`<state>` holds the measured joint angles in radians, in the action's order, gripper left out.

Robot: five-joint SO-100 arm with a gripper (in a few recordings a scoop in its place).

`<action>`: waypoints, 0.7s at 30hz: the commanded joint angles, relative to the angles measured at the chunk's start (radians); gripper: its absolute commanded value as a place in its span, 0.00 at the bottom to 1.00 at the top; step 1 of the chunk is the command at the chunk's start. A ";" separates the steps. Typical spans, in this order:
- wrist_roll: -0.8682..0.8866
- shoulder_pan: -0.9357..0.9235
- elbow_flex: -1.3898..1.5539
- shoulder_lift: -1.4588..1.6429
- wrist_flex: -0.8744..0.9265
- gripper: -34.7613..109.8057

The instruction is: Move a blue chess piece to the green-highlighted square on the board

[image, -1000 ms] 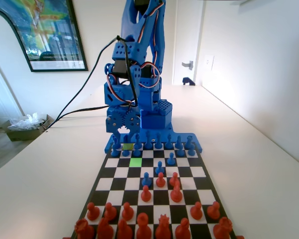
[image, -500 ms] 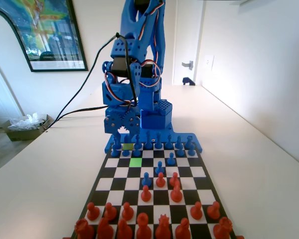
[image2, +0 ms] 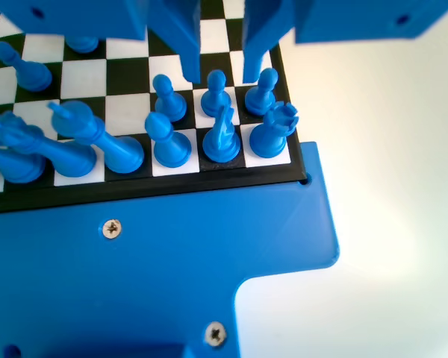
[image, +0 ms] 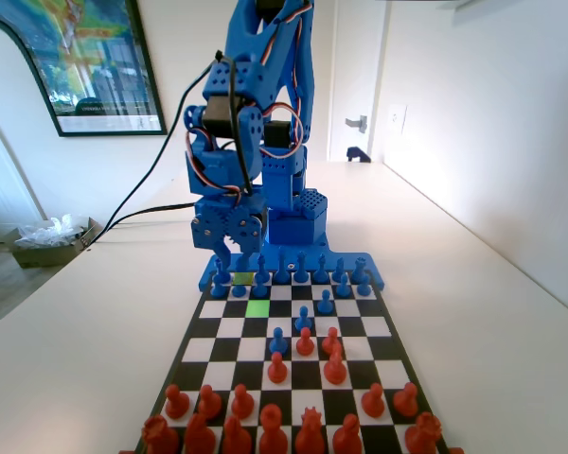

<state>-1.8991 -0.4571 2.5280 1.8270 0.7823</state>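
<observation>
End effector point(image2: 216, 63) hanging nearly shut over board's point(image: 360, 326) near-arm corner, gripping nothing; in wrist view, jaws flanking blue chess piece point(image2: 216, 87) from above, tips level with its head. Pawn standing in second rank, just behind back-row pieces. Green-highlighted square point(image: 257, 308) lying one rank ahead of pawn row in fixed view. Step: rising with empty jaws. Next move probably calling for opening wider, descent around blue piece, then closing.

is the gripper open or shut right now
Nearly shut. In the wrist view the gripper has its jaws only a little apart above a blue pawn, with board showing between them.
</observation>
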 commanded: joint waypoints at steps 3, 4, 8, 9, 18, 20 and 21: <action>0.011 -0.046 -0.031 0.020 0.028 0.30; 0.011 -0.054 -0.029 0.020 0.028 0.30; 0.012 -0.078 -0.017 0.015 0.020 0.30; 0.014 -0.083 -0.012 0.011 0.017 0.30; 0.081 -0.098 -0.026 -0.032 0.017 0.30; 0.101 -0.094 -0.034 -0.041 0.031 0.30; 0.106 -0.092 -0.034 -0.041 0.034 0.30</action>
<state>-1.8040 -0.5354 2.5249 1.7763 0.7931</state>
